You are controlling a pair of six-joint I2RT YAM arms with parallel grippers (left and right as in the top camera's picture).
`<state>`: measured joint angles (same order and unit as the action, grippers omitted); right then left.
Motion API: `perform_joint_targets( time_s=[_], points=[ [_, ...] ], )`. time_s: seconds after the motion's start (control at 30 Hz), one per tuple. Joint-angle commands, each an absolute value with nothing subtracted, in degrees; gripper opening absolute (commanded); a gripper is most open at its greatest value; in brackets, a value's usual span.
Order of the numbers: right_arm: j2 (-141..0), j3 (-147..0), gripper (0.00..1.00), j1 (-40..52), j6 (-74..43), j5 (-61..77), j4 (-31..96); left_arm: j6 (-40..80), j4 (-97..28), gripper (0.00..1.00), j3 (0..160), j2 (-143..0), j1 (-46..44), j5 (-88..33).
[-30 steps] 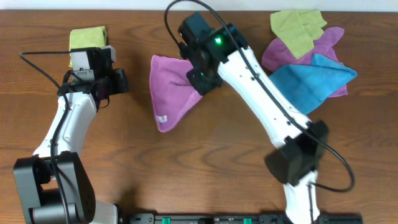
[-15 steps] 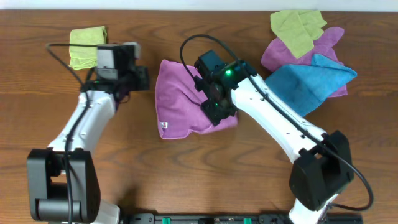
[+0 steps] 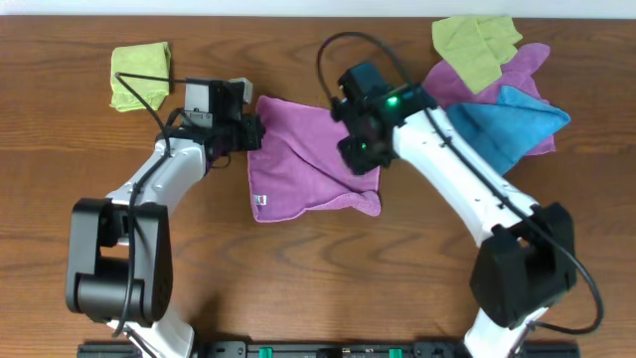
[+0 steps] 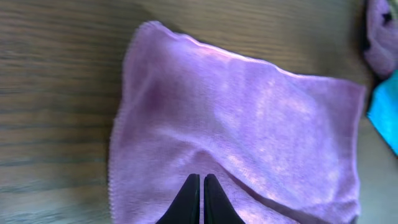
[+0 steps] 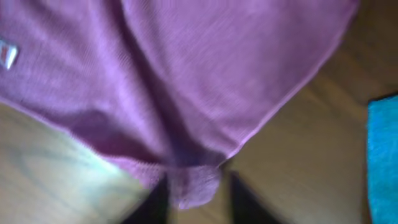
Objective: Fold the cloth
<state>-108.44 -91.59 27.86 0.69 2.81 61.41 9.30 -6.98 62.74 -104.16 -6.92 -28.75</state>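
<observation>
The purple cloth [image 3: 308,164] lies spread out mid-table with a few creases, its white tag [image 3: 261,202] at the lower left corner. My left gripper [image 3: 254,134] is at the cloth's upper left edge. In the left wrist view its fingers [image 4: 202,178] are shut and point over the cloth [image 4: 249,124], with nothing visibly between them. My right gripper [image 3: 362,151] hovers over the cloth's right part. In the blurred right wrist view its fingers [image 5: 198,198] are open, with a loose cloth corner [image 5: 193,180] between them.
A blue cloth [image 3: 502,129] lies on a second purple cloth [image 3: 527,65] at the right, with a yellow-green cloth [image 3: 475,42] behind them. Another yellow-green cloth [image 3: 139,75] lies at the far left. The blue cloth's edge shows in both wrist views [image 4: 387,118] [image 5: 382,155].
The cloth went from partly lifted to spread out. My right gripper moved right and toward me over it. My left arm swung right to the cloth's upper left edge.
</observation>
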Motion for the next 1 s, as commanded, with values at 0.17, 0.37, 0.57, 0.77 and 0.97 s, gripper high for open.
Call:
perform_joint_targets(
  time_s=[0.17,0.37,0.57,0.77,0.97],
  points=[
    [-107.2,-90.2,0.02,25.5,0.5,5.4,59.6,9.8,-6.7,0.05,62.7,-104.5,-8.2,-32.9],
    [-107.2,-90.2,0.01,25.5,1.4,9.5,62.0,8.8,-2.7,0.06,62.7,-107.5,-9.5,-26.0],
    [-107.2,-90.2,0.02,26.4,2.4,9.5,65.7,8.8,3.2,0.06,62.7,-111.3,-9.5,-21.0],
    [-107.2,-87.2,0.02,26.4,2.4,9.5,65.5,8.8,9.8,0.06,62.7,-116.0,-9.5,-20.8],
    [-107.2,-82.2,0.02,26.7,1.3,11.5,58.3,8.8,10.3,0.06,62.7,-116.7,-9.5,-18.0]
  ],
)
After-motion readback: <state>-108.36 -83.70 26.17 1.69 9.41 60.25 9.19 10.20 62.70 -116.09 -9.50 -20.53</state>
